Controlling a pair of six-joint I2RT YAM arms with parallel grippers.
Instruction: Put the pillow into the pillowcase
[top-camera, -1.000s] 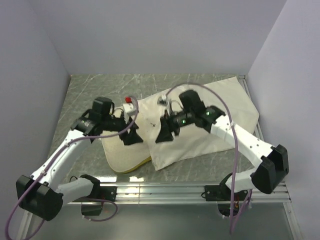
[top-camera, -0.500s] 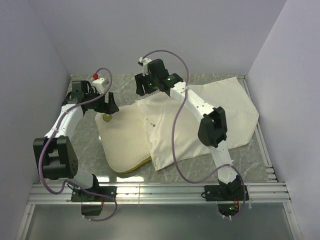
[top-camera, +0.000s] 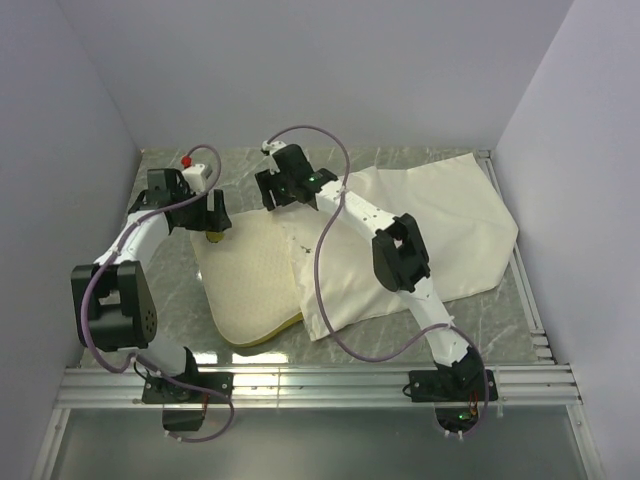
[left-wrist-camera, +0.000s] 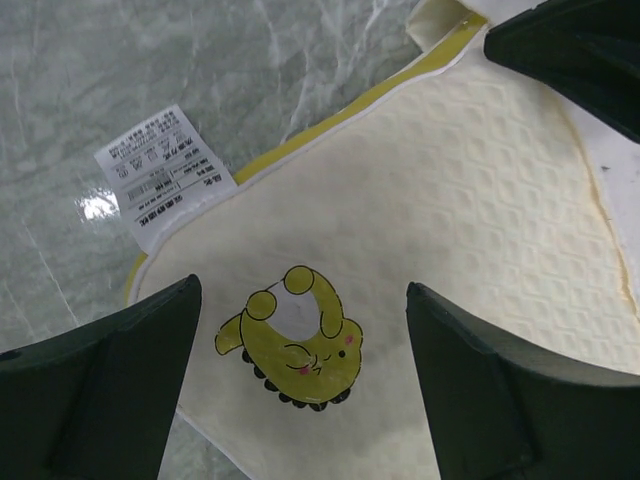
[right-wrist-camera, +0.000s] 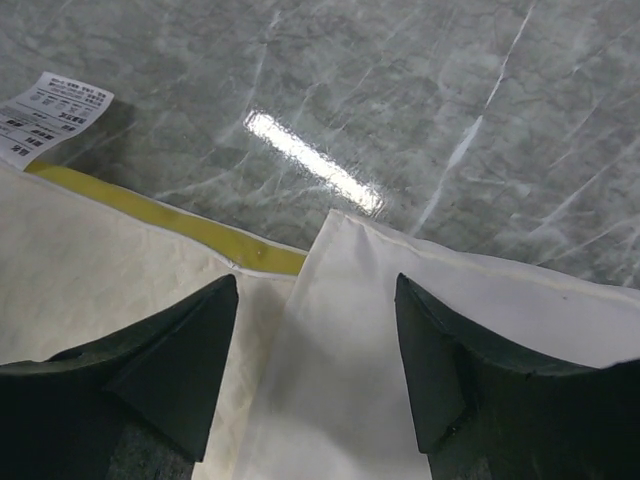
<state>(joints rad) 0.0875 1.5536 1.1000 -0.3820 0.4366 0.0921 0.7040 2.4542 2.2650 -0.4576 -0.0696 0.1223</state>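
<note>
Left wrist view looks down on the pillow (left-wrist-camera: 450, 200), and the left gripper (left-wrist-camera: 300, 290) stands wide open above it, with nothing between its two dark fingers. In the gap there is a small yellow cartoon print (left-wrist-camera: 300, 335) on the quilted cream cover, near a corner of the pillow. Whether the fingertips touch the fabric, I cannot tell. A white care label (left-wrist-camera: 165, 170) comes out from the yellow band (left-wrist-camera: 320, 126) of the pillow edge and lies flat on the grey marble table (left-wrist-camera: 200, 50).

Right wrist view shows the right gripper (right-wrist-camera: 315, 285) also open, and it holds nothing. It is over the place where a corner of the pillowcase (right-wrist-camera: 400, 350) lies on top of the pillow. The hemmed far edge of the pillowcase runs to the right, and the yellow band runs to the left, toward the same label. Contact with the cloth is not clear here either.

From the top external view, the pillow lies left of the centre, outside the pillowcase, and its right side is covered by the left edge of the pillowcase. The pillowcase is spread flat and wrinkled to the right, with its right corner close to the right wall (top-camera: 580, 150). Both grippers are at the far edge of the pillow, near each other but apart. Marble shows behind them up to the back wall (top-camera: 320, 70), and also between the pillow and the left wall (top-camera: 50, 150). The near edge of the pillow is close to the metal rail (top-camera: 320, 380) in front
</note>
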